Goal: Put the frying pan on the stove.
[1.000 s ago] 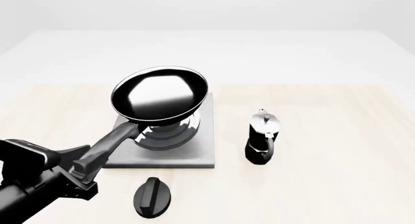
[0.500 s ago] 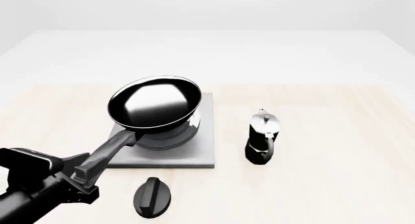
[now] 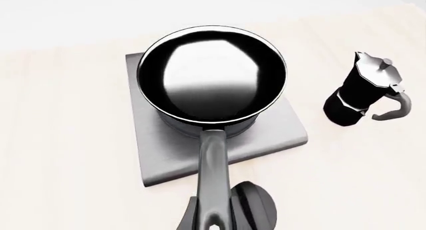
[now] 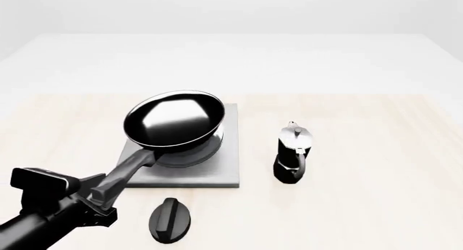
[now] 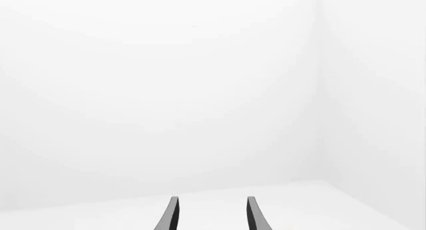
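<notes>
The glossy black frying pan [image 4: 173,120] hovers low over the grey square stove [image 4: 225,166], its bowl above the silver burner rings. My left gripper [image 4: 101,198] is shut on the end of the pan's long dark handle [image 4: 129,173]. In the left wrist view the frying pan [image 3: 213,75] covers most of the stove [image 3: 149,155], and the handle [image 3: 214,180] runs back between the fingers. The right gripper [image 5: 209,215] is open, faces a blank white wall and holds nothing; it is out of the front view.
A black-and-silver moka pot [image 4: 294,152] stands right of the stove, also in the left wrist view as the moka pot [image 3: 366,90]. A small black oval knob [image 4: 171,220] lies in front of the stove, beside my left gripper.
The pan has come down toward the stove and levelled somewhat. My left gripper shifted slightly right and lower with the handle. The moka pot and knob stayed put.
</notes>
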